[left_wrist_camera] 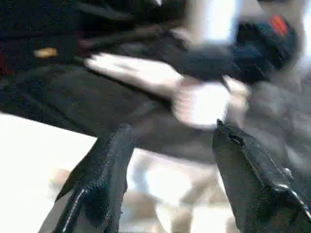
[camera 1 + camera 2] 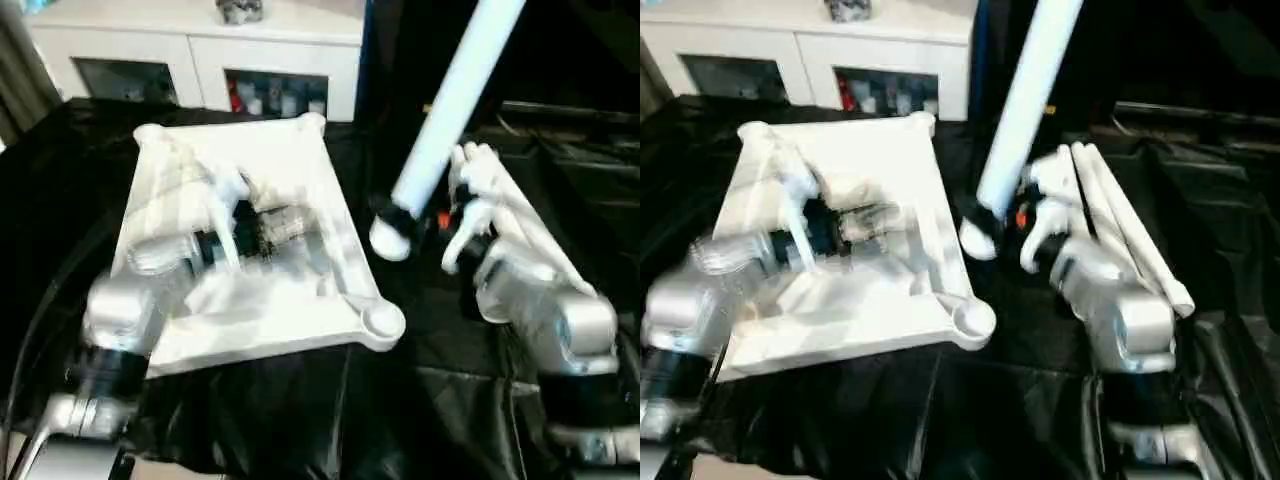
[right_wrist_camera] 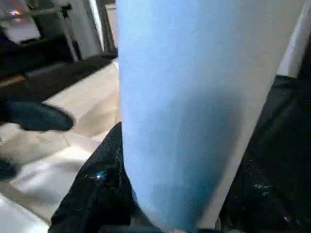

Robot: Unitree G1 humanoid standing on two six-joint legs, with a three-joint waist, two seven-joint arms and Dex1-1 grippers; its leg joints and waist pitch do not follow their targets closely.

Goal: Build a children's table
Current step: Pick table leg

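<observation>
Overhead, right gripper (image 2: 418, 215) grips leg (image 2: 450, 110); tabletop (image 2: 290, 160) just beside.

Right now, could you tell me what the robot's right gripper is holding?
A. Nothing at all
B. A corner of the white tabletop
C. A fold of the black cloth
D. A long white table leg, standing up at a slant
D: the right gripper is closed around the lower end of a white leg that rises at a slant beside the tabletop, and the right wrist view shows that leg between its fingers.
</observation>
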